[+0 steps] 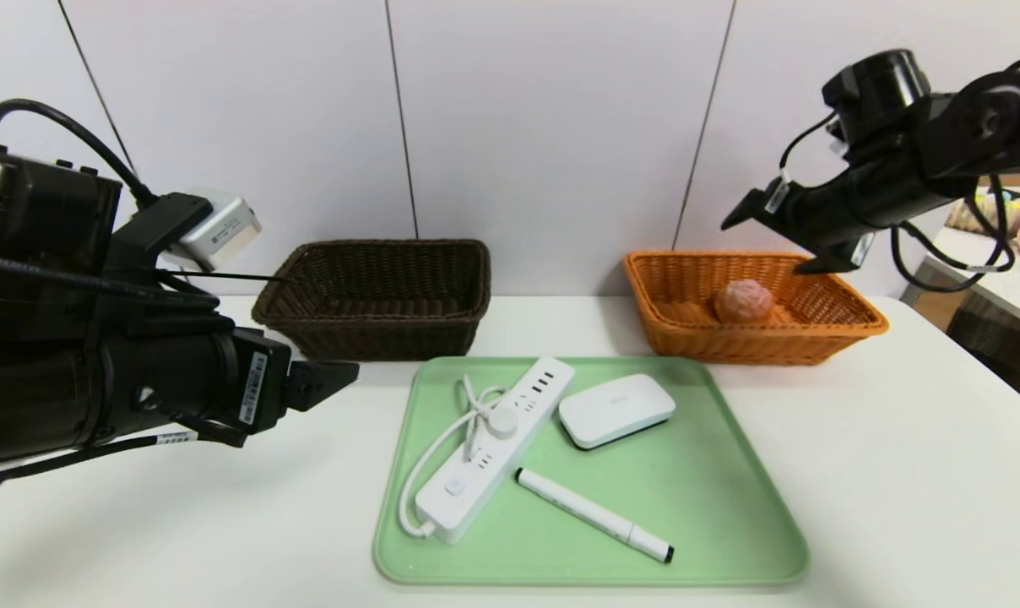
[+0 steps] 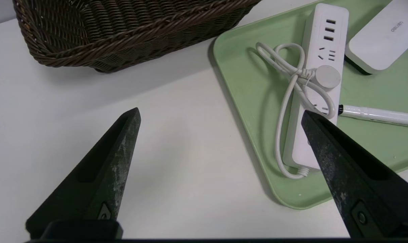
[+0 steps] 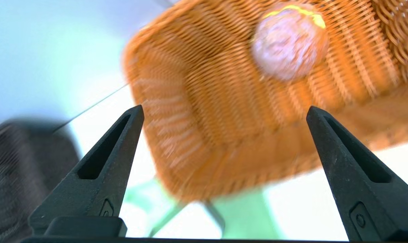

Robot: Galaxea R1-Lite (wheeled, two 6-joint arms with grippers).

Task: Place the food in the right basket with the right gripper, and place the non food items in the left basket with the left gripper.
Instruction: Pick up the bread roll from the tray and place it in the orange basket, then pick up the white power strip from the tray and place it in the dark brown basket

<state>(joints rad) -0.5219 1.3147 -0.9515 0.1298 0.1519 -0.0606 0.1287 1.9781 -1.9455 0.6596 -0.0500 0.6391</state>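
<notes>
Nearest on the green tray (image 1: 729, 507) lies the white marker pen (image 1: 593, 515), its long axis diagonal, dark tip toward the near right. Beside it the power strip (image 1: 497, 447) runs from near left to far right, with the white box (image 1: 616, 409) just past it. The left gripper (image 1: 328, 382) hovers empty with jaws apart over the counter (image 1: 898, 473) left of the tray; its next move probably calls for reaching onto the tray to grasp one item. Farther back stand the dark basket (image 1: 375, 295) and the orange basket (image 1: 755, 308), where the pinkish food ball (image 1: 743, 301) already rests. The right gripper (image 1: 793, 236) hangs spread and empty above it.
</notes>
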